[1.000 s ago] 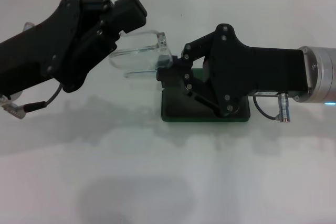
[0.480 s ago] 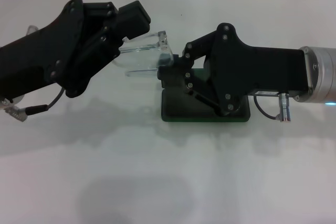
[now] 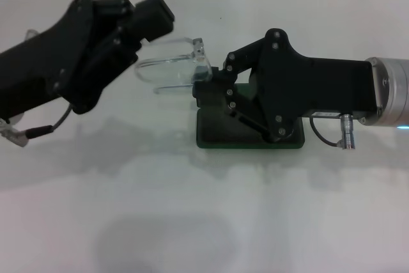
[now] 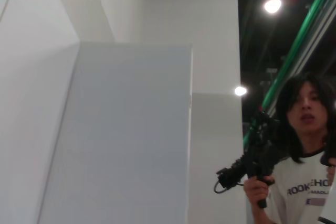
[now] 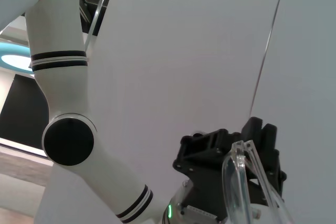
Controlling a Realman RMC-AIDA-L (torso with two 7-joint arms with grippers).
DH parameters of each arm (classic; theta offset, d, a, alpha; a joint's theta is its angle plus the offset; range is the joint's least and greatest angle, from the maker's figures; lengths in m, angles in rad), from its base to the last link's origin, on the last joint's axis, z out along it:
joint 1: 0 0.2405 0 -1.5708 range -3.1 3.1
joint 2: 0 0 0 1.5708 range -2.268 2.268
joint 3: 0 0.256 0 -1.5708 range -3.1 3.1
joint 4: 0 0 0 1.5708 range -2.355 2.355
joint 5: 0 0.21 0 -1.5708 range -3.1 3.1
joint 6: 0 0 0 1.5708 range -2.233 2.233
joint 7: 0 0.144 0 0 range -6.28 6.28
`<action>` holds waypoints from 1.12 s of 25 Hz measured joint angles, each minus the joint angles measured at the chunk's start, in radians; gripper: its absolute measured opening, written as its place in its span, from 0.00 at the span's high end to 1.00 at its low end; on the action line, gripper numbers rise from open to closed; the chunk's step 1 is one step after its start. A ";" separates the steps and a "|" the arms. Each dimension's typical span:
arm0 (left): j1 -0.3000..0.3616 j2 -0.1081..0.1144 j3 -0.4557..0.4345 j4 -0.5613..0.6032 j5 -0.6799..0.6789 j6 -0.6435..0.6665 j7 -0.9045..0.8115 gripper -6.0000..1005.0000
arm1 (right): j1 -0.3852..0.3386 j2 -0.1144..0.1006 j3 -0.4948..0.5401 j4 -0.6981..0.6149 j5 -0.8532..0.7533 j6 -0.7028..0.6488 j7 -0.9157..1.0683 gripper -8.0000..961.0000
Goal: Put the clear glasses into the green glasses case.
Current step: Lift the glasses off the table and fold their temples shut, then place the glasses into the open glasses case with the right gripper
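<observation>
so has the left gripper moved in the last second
Yes. Against the still green glasses case, the left gripper swung toward it, then back away, still by the clear glasses.

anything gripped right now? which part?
Right gripper pinches the transparent colourless plastic glasses at the front-frame end nearest it, above the dark green hard case. Left gripper sits by the arms; contact there cannot be told.

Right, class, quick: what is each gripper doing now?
Left gripper: at the glasses' far end; grip cannot be told.
Right gripper: shut on the glasses, above the case.
</observation>
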 joint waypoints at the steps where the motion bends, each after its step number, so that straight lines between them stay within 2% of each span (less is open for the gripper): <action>1: 0.000 0.002 -0.006 0.000 -0.001 0.000 0.000 0.95 | 0.000 0.000 0.000 0.000 0.000 0.000 0.000 0.94; 9: 0.035 0.013 -0.113 0.000 -0.003 0.000 -0.005 0.95 | -0.003 0.001 0.000 0.000 -0.003 -0.003 0.004 0.94; 14: 0.074 0.036 -0.188 0.000 -0.004 0.000 -0.007 0.95 | -0.004 -0.004 -0.006 -0.013 -0.007 0.000 0.031 0.94; 17: 0.103 0.049 -0.221 0.000 -0.005 0.000 -0.008 0.95 | -0.005 -0.008 -0.002 -0.074 -0.051 0.021 0.114 0.94; 21: 0.138 0.052 -0.255 0.000 -0.005 -0.001 -0.010 0.95 | -0.017 -0.015 0.014 -0.351 -0.297 0.157 0.442 0.94; 23: 0.146 0.052 -0.262 0.000 -0.005 -0.001 -0.010 0.95 | -0.002 -0.017 0.024 -0.551 -0.563 0.198 0.752 0.94; 26: 0.156 0.053 -0.272 0.000 -0.005 -0.001 -0.010 0.95 | 0.065 -0.011 0.074 -0.725 -0.883 0.121 1.105 0.94; 28: 0.157 0.055 -0.279 0.000 -0.005 -0.001 -0.010 0.95 | 0.135 -0.011 0.127 -0.766 -1.002 0.013 1.259 0.94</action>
